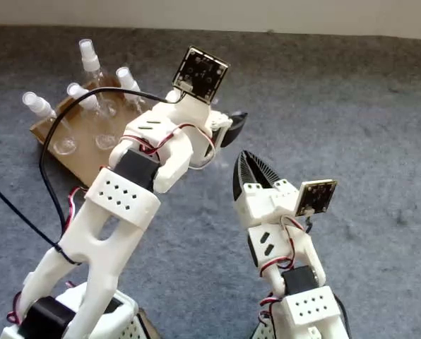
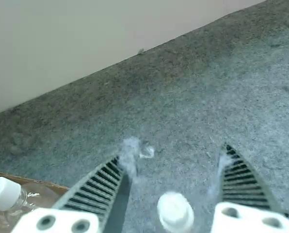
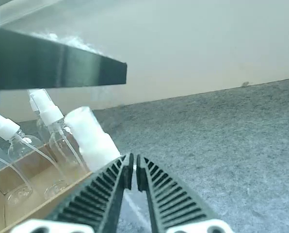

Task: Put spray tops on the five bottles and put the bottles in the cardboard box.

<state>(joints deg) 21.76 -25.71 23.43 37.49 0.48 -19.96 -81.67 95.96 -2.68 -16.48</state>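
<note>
The left gripper (image 2: 172,158) is partly open. A white spray top (image 2: 175,211) is held between the jaws. There is no bottle under it. The right gripper (image 3: 134,162) is closed to a narrow slit, and nothing is held in it. In the high view it is placed near and right of the left gripper, over the grey carpet (image 1: 352,127).

Any marking on the bottles is too small to be read. Four clear bottles with white spray tops are seen at the cardboard box (image 1: 51,131), at the far left: the far bottle (image 1: 90,56), the left bottle (image 1: 39,106), the middle bottle (image 1: 80,95) and the right bottle (image 1: 128,78). The right bottle is tilted, and its base is hidden by the left arm (image 1: 161,152), which also covers the right part of the box. In the right wrist view thin dip tubes are seen through the clear walls. A black bar (image 3: 52,63) crosses in front of the bottles, and what it belongs to cannot be determined.
</note>
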